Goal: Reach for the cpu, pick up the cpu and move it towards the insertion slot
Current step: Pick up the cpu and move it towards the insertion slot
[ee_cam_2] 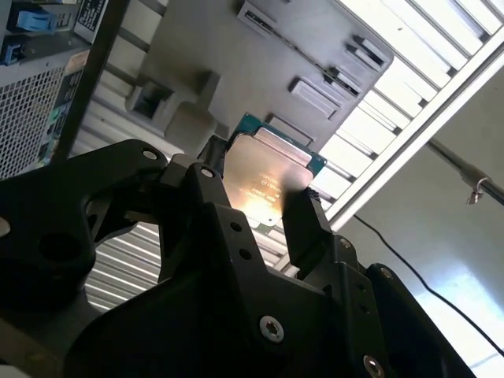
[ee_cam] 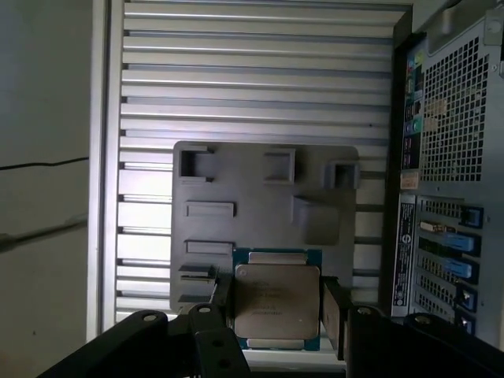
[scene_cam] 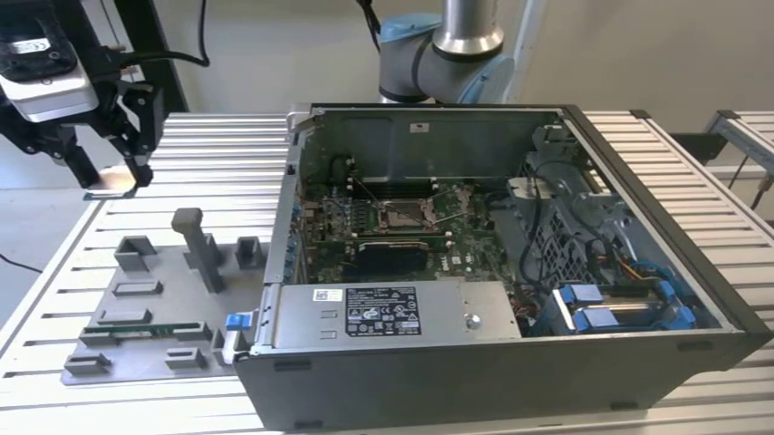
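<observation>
In the exterior view the jaws are closed on the cpu [scene_cam: 111, 181], which hangs above the slatted surface [scene_cam: 217, 154], well apart from the computer case [scene_cam: 508, 362] and off to the exterior view's left of it. The insertion slot [scene_cam: 403, 215] sits inside that case. By my reading the reach and the pickup are done, and nearly all of the carry to the slot is left.

In the second wrist view the cpu [ee_cam_2: 268, 175] is pinched by two opposite edges, silvery face toward the camera.

In the first wrist view the cpu [ee_cam: 277, 303] sits flat, with the grey fixture tray [ee_cam: 260, 205] beneath, beside the case. Being square it has no real long axis, and its edges run parallel to the case wall
</observation>
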